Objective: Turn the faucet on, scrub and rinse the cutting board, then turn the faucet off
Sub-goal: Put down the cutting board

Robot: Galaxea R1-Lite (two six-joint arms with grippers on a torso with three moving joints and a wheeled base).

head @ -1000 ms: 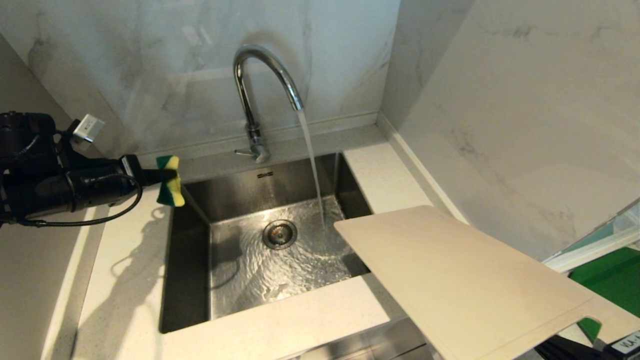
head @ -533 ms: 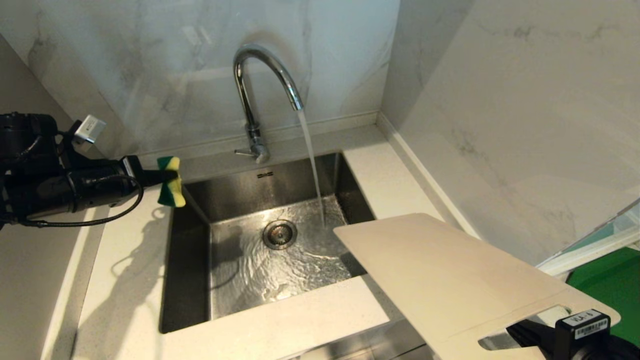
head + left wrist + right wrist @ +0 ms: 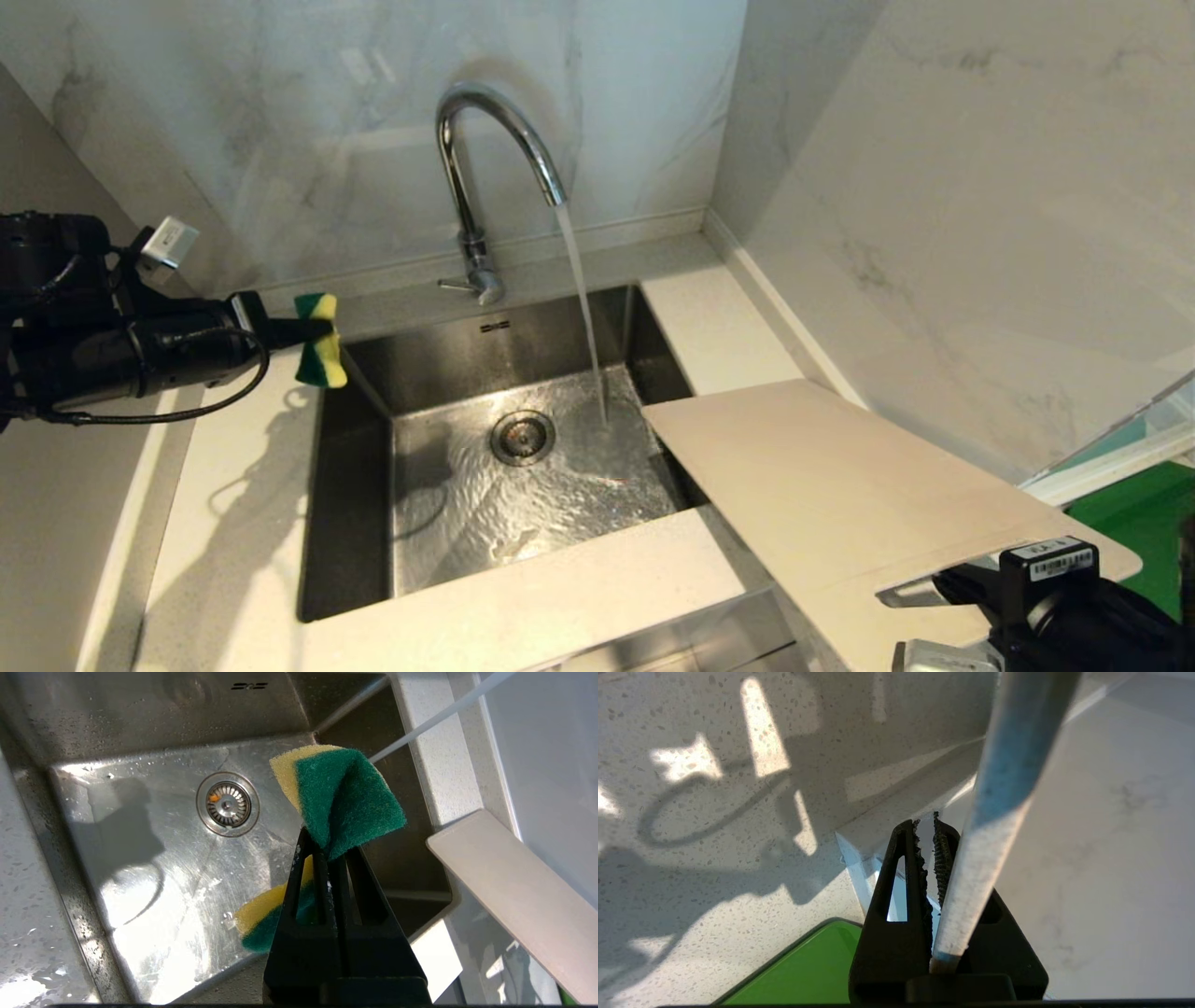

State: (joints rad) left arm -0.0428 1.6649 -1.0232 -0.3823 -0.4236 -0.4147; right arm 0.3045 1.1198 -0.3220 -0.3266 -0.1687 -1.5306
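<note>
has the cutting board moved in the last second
Yes. In the head view, the cutting board, held by the right gripper, has pulled back rightward: its near-sink corner now sits farther from the water stream and the drain.

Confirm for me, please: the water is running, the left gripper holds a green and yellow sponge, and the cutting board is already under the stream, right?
Not quite. In the head view the cutting board, held by the right gripper, sits beside the stream, not under it. The faucet is running, and the left gripper does hold the sponge.
</note>
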